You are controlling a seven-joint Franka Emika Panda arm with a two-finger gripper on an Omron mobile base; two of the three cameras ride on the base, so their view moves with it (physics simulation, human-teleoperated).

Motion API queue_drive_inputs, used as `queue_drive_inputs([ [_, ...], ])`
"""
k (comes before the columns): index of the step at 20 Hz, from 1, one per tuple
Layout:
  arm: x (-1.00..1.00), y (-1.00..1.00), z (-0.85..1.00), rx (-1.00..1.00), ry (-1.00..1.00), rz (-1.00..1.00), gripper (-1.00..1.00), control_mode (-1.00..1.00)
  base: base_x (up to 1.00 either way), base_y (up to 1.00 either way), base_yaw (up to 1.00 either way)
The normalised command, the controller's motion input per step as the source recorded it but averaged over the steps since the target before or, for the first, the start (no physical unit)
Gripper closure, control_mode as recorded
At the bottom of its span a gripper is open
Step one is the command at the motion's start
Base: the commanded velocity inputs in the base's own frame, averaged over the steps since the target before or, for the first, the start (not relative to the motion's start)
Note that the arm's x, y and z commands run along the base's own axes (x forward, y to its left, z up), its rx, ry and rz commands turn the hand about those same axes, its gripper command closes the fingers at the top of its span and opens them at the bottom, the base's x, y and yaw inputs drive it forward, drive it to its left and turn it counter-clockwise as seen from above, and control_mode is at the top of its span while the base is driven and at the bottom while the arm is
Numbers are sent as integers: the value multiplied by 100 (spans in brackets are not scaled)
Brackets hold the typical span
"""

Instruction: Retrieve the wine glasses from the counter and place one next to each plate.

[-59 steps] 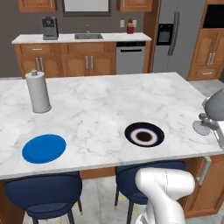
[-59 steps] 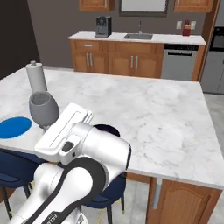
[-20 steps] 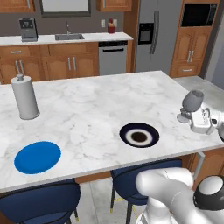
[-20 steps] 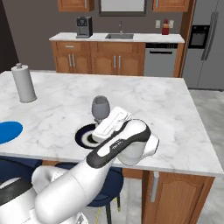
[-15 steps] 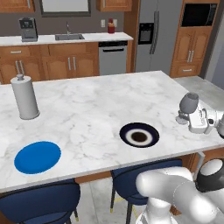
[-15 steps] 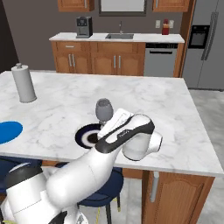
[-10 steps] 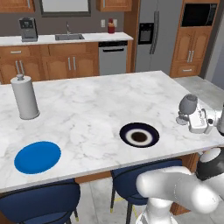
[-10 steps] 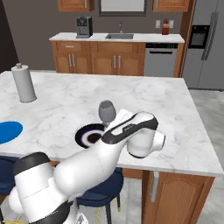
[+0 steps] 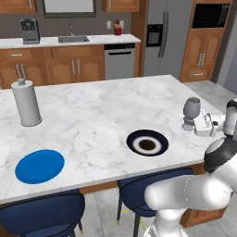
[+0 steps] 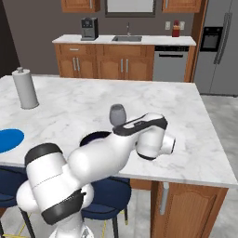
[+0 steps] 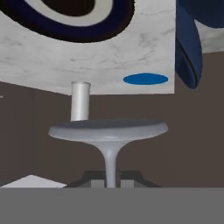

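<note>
My gripper (image 9: 195, 123) is shut on the stem of a grey translucent wine glass (image 9: 191, 110), held upright just right of the navy plate (image 9: 147, 142) with its white ring. In the hand view, which is rolled upside down, the glass's disc foot (image 11: 108, 129) and thin stem sit between my fingertips (image 11: 90, 178). The right base view shows the glass's bowl (image 10: 117, 114) above my arm, which hides most of the navy plate (image 10: 94, 138). The plain blue plate (image 9: 40, 165) lies at the counter's (image 9: 92, 120) near left. I cannot tell whether the foot touches the marble. No second wine glass is in view.
A tall grey cylinder with a knob top (image 9: 26, 102) stands at the counter's left. Dark blue stools (image 9: 44, 217) are tucked under the near edge. The counter's right edge is close behind the glass. Cabinets, a sink and a fridge line the far wall.
The base drove sideways earlier, shifting the whole scene. Over the last second my gripper carried the glass left and slightly down, toward the navy plate's right side.
</note>
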Motion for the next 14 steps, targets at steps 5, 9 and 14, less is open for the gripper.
queue_drive_inputs([
  [5,30,3,-25,0,14,-1,100,-100,0,0,0],
  [9,10,0,-24,0,0,0,100,-100,0,0,0],
  [14,14,0,-18,-1,-5,0,100,-100,0,0,0],
])
